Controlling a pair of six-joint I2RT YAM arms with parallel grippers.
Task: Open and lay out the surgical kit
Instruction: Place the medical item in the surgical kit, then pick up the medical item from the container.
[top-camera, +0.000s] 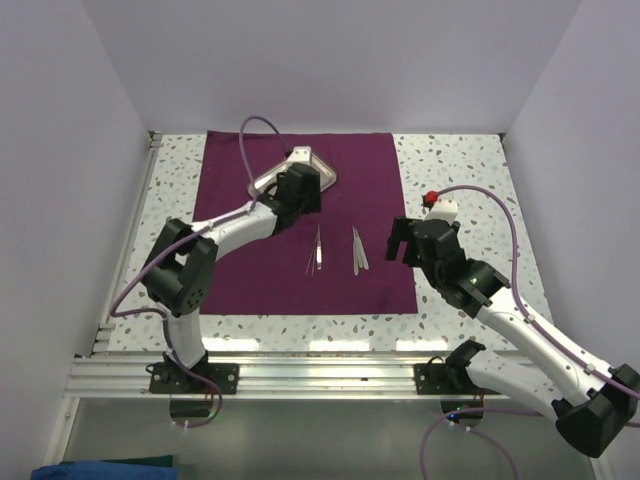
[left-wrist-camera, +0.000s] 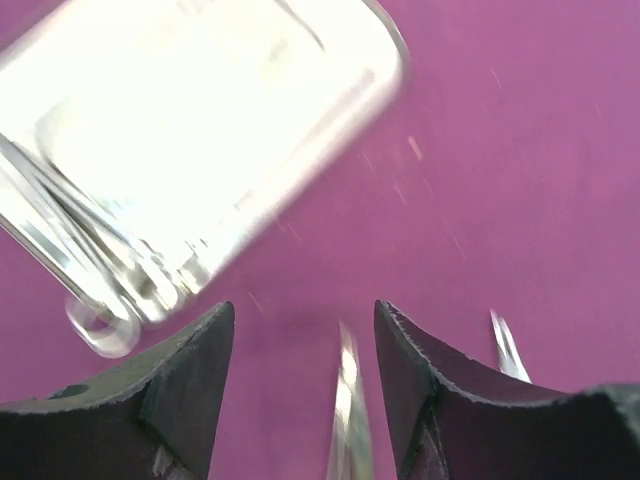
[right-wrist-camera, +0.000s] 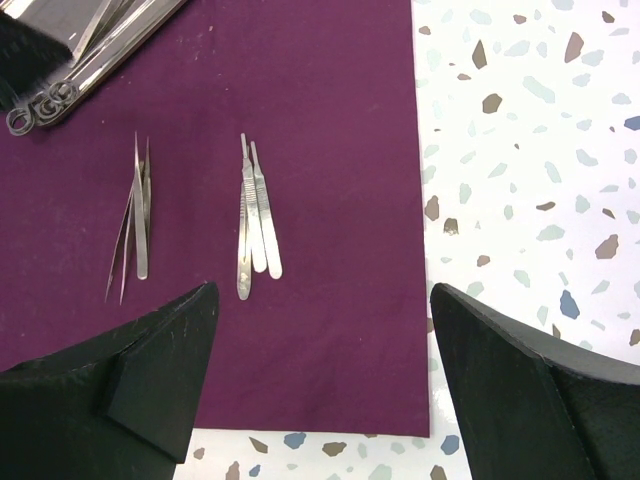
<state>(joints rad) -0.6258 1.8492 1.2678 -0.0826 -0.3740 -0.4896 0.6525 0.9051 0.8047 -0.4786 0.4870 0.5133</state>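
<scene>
Bright, even overhead light w/ soft shadows in top view; left wrist view blurred, steel tray (left-wrist-camera: 200, 130) blown out by glare; right wrist view sharp, cloth wrap (right-wrist-camera: 320, 120) evenly lit.

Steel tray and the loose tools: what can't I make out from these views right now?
- Top view: the left gripper covers part of the tray, hiding its contents.
- Left wrist view: the tray is glared white and blurred; tools inside cannot be counted.
- Right wrist view: the top-left edge cuts off the tray; only ring handles and parts of the shafts show.
- Top view: the loose tools on the cloth are too small to show fine detail.
</scene>
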